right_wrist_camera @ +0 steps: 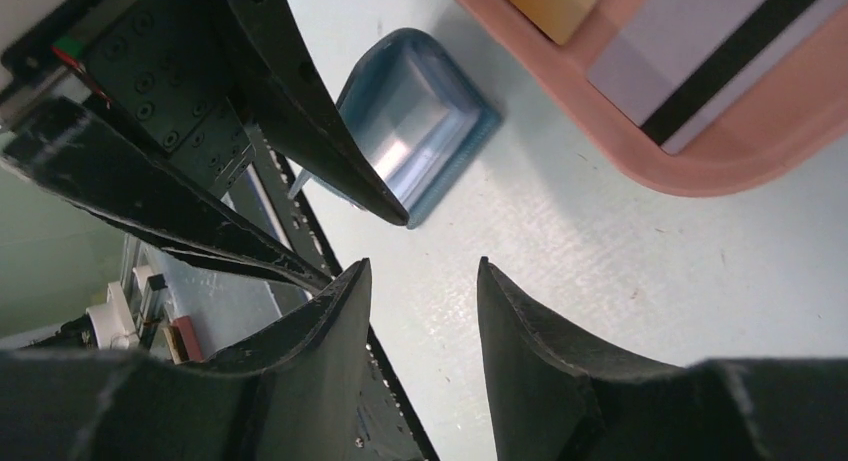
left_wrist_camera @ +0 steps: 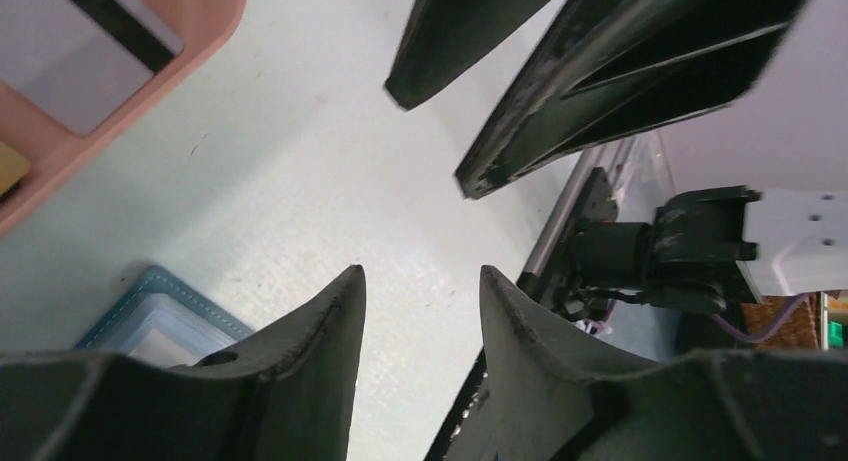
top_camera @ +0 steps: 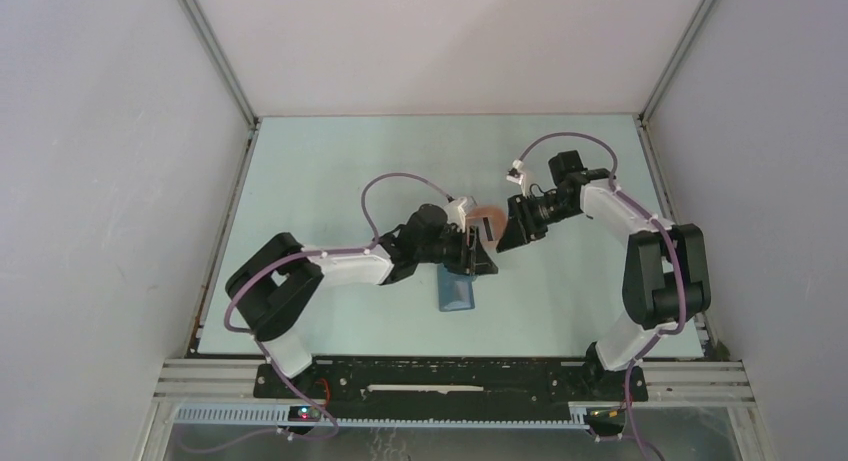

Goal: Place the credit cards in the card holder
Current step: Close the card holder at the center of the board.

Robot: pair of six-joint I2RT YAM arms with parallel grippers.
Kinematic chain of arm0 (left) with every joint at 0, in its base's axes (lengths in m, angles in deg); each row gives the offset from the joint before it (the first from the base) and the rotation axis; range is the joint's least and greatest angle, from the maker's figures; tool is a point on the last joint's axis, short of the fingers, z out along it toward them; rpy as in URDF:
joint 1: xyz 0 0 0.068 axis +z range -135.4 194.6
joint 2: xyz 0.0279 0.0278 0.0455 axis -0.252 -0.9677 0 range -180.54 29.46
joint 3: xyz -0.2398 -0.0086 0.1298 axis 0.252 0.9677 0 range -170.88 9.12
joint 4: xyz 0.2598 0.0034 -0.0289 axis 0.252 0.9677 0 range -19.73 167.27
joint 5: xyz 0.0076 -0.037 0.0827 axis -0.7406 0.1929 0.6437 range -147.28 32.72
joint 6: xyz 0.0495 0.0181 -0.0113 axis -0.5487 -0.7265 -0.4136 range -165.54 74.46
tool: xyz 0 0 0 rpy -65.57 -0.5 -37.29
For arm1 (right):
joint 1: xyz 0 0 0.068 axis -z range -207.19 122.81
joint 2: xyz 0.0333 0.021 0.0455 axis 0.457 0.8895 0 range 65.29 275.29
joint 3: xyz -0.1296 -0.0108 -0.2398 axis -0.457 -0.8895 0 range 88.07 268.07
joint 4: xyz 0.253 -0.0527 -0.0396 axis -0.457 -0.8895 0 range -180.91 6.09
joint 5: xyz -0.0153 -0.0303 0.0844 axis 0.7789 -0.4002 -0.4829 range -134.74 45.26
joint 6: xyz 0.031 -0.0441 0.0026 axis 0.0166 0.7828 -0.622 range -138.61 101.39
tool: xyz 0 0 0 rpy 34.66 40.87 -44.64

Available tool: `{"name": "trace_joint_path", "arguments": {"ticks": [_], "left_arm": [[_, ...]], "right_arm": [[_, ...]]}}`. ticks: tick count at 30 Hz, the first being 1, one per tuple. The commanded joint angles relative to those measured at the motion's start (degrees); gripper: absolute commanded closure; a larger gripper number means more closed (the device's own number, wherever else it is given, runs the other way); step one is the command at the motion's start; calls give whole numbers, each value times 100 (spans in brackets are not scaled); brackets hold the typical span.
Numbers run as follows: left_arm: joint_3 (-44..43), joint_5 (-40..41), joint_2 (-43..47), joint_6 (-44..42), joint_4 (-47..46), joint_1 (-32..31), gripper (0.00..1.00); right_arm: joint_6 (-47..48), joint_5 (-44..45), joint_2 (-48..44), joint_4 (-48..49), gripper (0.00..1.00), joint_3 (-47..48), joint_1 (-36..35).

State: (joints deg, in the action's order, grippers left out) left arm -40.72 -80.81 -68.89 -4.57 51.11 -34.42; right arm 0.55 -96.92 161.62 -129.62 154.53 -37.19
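Left gripper (left_wrist_camera: 420, 273) and right gripper (right_wrist_camera: 421, 263) meet tip to tip over the tabletop (top_camera: 350, 181), the fingers of each parted and empty. The wrist views show a grey striped credit card (right_wrist_camera: 700, 51) and an orange card (right_wrist_camera: 550, 1) in the pink tray (right_wrist_camera: 720, 161). The blue card holder (right_wrist_camera: 420, 121) lies just beside the tray, apparently open. From overhead, the grey card can be made out.

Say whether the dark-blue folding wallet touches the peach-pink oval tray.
Apart: the right wrist view shows bare table between the dark-blue folding wallet and the peach-pink oval tray.
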Motion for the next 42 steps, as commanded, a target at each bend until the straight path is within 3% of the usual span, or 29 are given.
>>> {"name": "trace_joint_path", "arguments": {"ticks": [1, 10, 16, 20, 24, 30, 42], "left_arm": [[-42, 72, 851, -163, -439, -3, 49], [728, 153, 1994, -265, -1088, 233, 49], [1556, 1887, 3973, -1253, 1151, 337, 48], [2378, 2331, 4611, -1068, 1569, 383, 56], [2679, 2072, 4057, -818, 1017, 393, 69], [2566, 1539, 2956, -612, 132, 376, 74], [2388, 1430, 2459, -555, -88, 369, 74]], "right_arm": [[332, -739, -537, -49, 48, 21, -20], [511, -1569, -581, -138, 48, -33, -55], [619, -1462, -389, -120, 45, -56, -346], [374, -1111, -142, 317, 38, -39, -881], [207, -795, 319, 479, 33, 297, -1368], [-105, -641, 776, 685, 30, 550, -1696], [-43, -786, 1108, 382, 45, 788, -1856]]}}
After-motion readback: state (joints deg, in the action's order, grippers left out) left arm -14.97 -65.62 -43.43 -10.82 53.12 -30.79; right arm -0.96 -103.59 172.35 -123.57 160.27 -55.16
